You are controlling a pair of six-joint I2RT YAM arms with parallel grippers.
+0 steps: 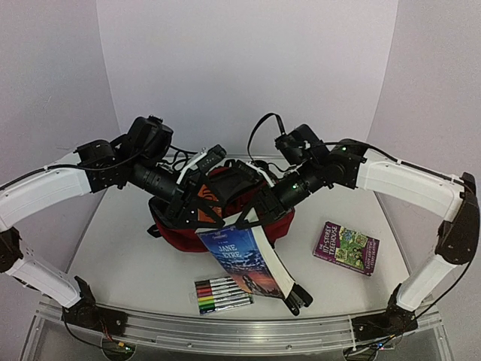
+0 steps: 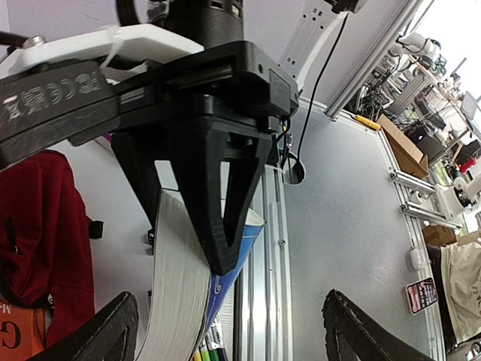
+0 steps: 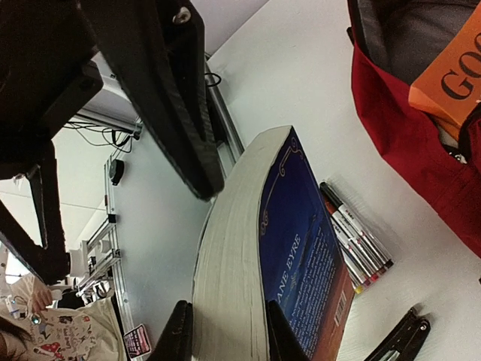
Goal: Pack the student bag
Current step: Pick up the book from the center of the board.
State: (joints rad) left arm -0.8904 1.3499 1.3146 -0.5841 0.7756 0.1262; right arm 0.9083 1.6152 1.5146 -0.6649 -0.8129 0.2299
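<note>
The student bag (image 1: 170, 229), dark red, lies open at mid-table with an orange book (image 3: 451, 75) inside it. My right gripper (image 3: 229, 335) is shut on a thick blue "Jane Eyre" book (image 3: 301, 248), its fingers clamping the page block and cover. The book (image 1: 244, 259) hangs tilted in front of the bag, lower end toward the near edge. My left gripper (image 2: 233, 338) stands open over the bag's front. The book's page edge (image 2: 180, 293) passes between its spread fingers without clear contact. The right gripper's finger (image 2: 218, 218) shows on the book in that view.
A pack of coloured markers (image 1: 223, 295) lies near the front edge, left of the hanging book. A black clip-like thing (image 1: 299, 298) lies right of it. A purple book (image 1: 346, 248) lies flat to the right. A metal rail (image 1: 225, 331) runs along the front edge.
</note>
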